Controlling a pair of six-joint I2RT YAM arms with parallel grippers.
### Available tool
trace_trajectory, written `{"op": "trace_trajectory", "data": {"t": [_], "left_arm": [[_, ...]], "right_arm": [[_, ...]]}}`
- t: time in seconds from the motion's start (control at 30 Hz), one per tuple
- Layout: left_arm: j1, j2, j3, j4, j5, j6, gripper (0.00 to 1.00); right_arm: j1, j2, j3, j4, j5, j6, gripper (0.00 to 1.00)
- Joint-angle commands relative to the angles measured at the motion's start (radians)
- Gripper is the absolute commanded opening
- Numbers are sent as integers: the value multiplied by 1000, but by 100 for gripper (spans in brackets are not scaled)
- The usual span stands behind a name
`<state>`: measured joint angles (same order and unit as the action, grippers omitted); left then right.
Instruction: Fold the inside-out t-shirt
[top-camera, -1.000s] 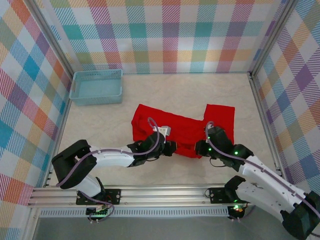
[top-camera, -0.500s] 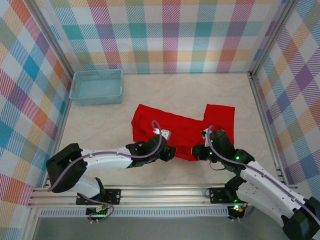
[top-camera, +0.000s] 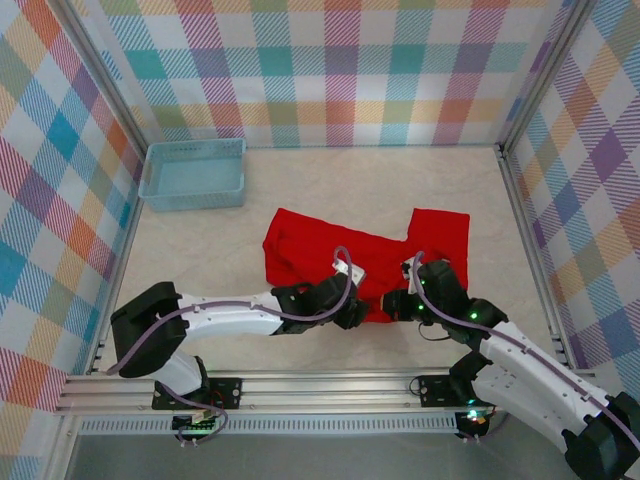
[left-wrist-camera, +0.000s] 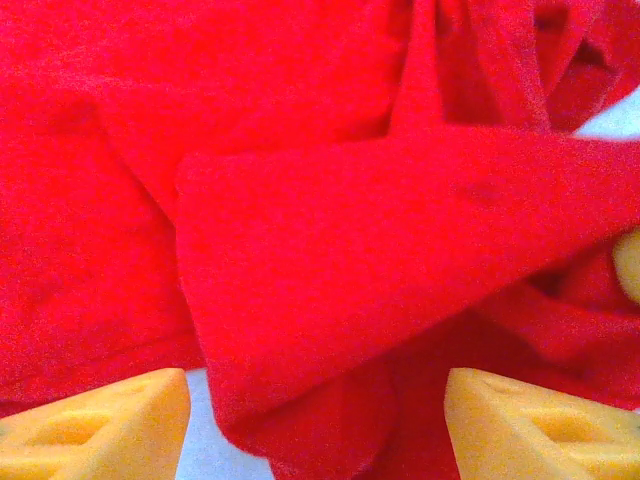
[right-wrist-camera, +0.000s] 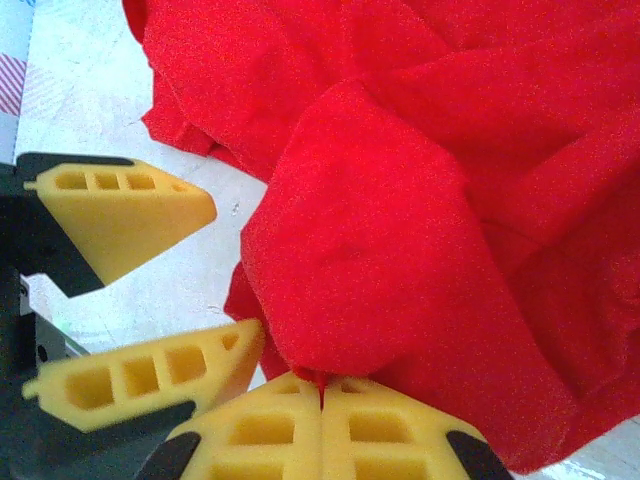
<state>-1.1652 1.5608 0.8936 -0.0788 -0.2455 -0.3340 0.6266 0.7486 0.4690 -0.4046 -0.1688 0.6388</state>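
My right pincer is clamping the near hem of the inside-out t-shirt. My left pincer is standing apart over a loose fold just beside it. The shirt is lying rumpled mid-desk, towards the near edge. I judge barely 1 fold is forming and most is remaining. Both arms are reaching low, wrists nearly meeting.

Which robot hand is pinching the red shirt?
The right gripper: its yellow fingers are pressed together on a fold of the inside-out t-shirt. The left gripper has its fingers spread apart.
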Motion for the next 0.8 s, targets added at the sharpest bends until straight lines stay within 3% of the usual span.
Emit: {"op": "trace_trajectory", "data": {"t": [0.0, 0.13, 0.43, 0.53, 0.77], "left_arm": [[-24, 25, 29, -49, -13, 28, 67], [-23, 71, 48, -80, -64, 8, 56], [-3, 71, 40, -45, -88, -35, 6], [18, 30, 5, -2, -43, -65, 0], [69, -121, -141, 221, 151, -169, 0]], "right_arm": [[-5, 13, 15, 9, 9, -10, 0], [-5, 27, 14, 9, 24, -9, 0], [-7, 101, 20, -37, 134, -19, 8], [-8, 147, 43, -71, 176, -28, 17], [16, 150, 144, -165, 146, -117, 36]]}}
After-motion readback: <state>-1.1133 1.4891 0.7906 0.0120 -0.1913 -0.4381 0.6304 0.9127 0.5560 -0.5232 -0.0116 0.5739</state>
